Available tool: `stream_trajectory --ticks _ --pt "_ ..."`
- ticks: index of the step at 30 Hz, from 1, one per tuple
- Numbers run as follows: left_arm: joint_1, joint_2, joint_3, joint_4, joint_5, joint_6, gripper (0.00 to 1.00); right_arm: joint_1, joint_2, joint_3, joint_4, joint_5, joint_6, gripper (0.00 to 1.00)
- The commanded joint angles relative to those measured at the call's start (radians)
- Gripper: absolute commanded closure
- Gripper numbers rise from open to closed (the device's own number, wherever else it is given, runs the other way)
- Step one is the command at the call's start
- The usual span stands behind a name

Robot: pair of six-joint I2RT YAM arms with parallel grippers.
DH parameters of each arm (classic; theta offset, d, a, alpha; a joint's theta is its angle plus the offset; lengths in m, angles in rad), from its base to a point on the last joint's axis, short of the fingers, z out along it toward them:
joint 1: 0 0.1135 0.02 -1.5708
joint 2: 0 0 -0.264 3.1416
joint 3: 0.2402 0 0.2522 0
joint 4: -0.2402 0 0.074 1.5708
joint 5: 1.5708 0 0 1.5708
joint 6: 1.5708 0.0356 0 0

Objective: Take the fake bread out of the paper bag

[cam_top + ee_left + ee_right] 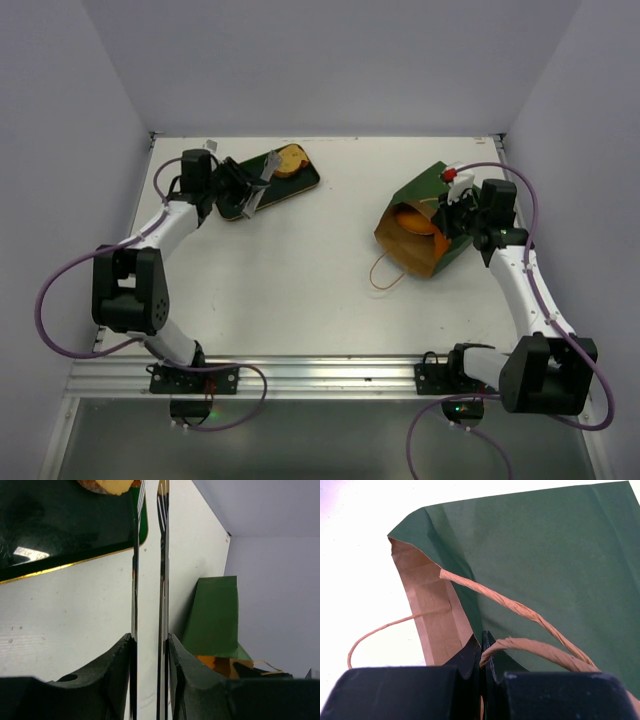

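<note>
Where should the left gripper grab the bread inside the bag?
Pinch the orange end of the bread showing in the mouth, coming from the middle of the table. The bag lies on its side, mouth facing that way, and the right gripper pinches it at the rim.

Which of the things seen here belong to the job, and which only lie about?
Job: paper bag; orange bread inside it; bread piece already outside; right gripper gripping the bag.
Lying about: dark green tray under that piece; purple cables.

One bag (424,187), one tray (296,188), two breads (292,160)
</note>
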Motion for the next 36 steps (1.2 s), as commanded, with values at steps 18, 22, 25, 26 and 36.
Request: stream_trajectory --ticks 18,22,25,26,36 --pt "-0.494 -0.682 -0.573 0.184 0.071 0.140 0.69 -0.026 -0.026 0.016 -0.018 -0.123 -0.071 1.00" --pt "-0.634 -0.695 -0.643 0.319 -0.021 -0.002 0.69 -0.026 -0.020 0.016 -0.021 -0.120 -0.071 1.00" --pt "-0.771 -0.603 -0.640 0.428 -0.112 -0.062 0.69 -0.028 -0.020 0.016 -0.019 -0.120 -0.065 1.00" --pt "-0.823 -0.572 -0.632 0.483 -0.130 -0.078 0.69 -0.028 -0.023 0.016 -0.019 -0.120 -0.065 1.00" --pt "-0.915 -0.065 -0.465 0.845 -0.248 -0.326 0.69 -0.031 -0.037 0.008 -0.015 -0.133 -0.060 1.00"
